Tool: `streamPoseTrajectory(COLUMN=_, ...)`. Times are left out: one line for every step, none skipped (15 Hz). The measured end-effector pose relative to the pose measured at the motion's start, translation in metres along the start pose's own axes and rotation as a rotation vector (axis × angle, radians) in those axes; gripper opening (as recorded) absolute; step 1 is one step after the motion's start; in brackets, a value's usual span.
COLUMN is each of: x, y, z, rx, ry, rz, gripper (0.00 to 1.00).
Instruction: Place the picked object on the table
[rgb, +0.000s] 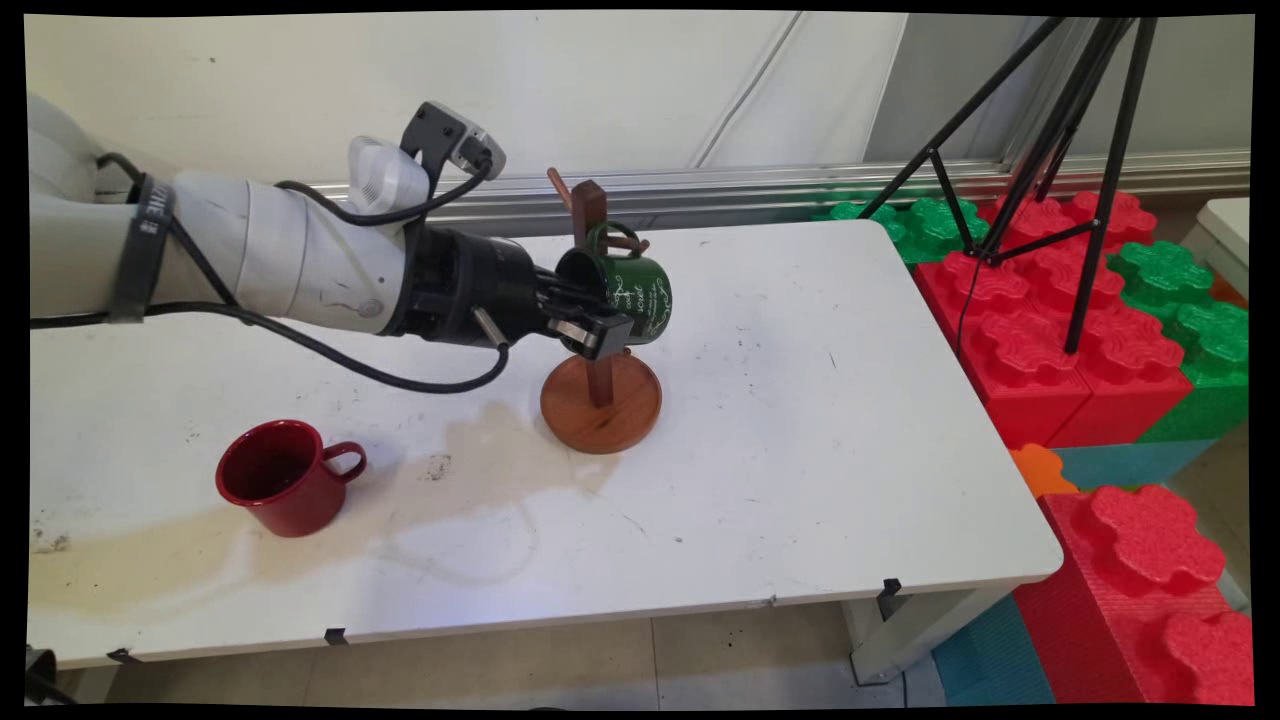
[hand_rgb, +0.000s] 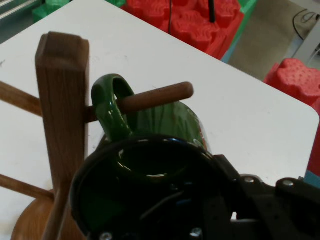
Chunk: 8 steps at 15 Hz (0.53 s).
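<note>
My gripper (rgb: 590, 318) reaches in from the left and is shut on the rim of a green mug (rgb: 640, 290), one finger inside it and one outside. The mug lies on its side in the air, its mouth facing the hand. Its handle (hand_rgb: 112, 102) is threaded over a peg (hand_rgb: 157, 96) of the wooden mug tree (rgb: 589, 215), right against the upright post (hand_rgb: 62, 100). The tree's round base (rgb: 600, 405) rests on the white table (rgb: 800, 420) below the mug. A red mug (rgb: 285, 478) stands upright at the near left, well apart from the gripper.
A brownish shadow falls over the table between the red mug and the tree's base. Past the table's right edge are red and green foam blocks (rgb: 1060, 330), and a black tripod (rgb: 1050, 120) stands on them. Black cables (rgb: 330, 350) hang under the arm.
</note>
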Motion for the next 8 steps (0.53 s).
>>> streamPoseTrajectory(x=0.0004, y=0.0008, z=-0.0011, rx=-0.003, ry=0.001, rz=0.007, gripper=0.0)
streamPoseTrajectory(x=0.0009, y=0.0019, z=-0.0021, rx=-0.007, ry=0.001, rz=0.015, gripper=0.0)
streamPoseTrajectory(x=0.0013, y=0.0029, z=-0.0033, rx=-0.011, ry=0.002, rz=0.022, gripper=0.0)
streamPoseTrajectory(x=0.0016, y=0.0039, z=-0.0043, rx=-0.015, ry=0.003, rz=0.029, gripper=0.0)
streamPoseTrajectory(x=0.0017, y=0.0046, z=-0.0049, rx=-0.018, ry=0.003, rz=0.033, gripper=0.0)
streamPoseTrajectory(x=0.002, y=0.0058, z=-0.006, rx=-0.021, ry=0.004, rz=0.039, gripper=0.0)
streamPoseTrajectory(x=0.0021, y=0.0065, z=-0.0068, rx=-0.023, ry=0.004, rz=0.043, gripper=0.0)
streamPoseTrajectory(x=0.0023, y=0.0076, z=-0.0079, rx=-0.027, ry=0.006, rz=0.049, gripper=0.0)
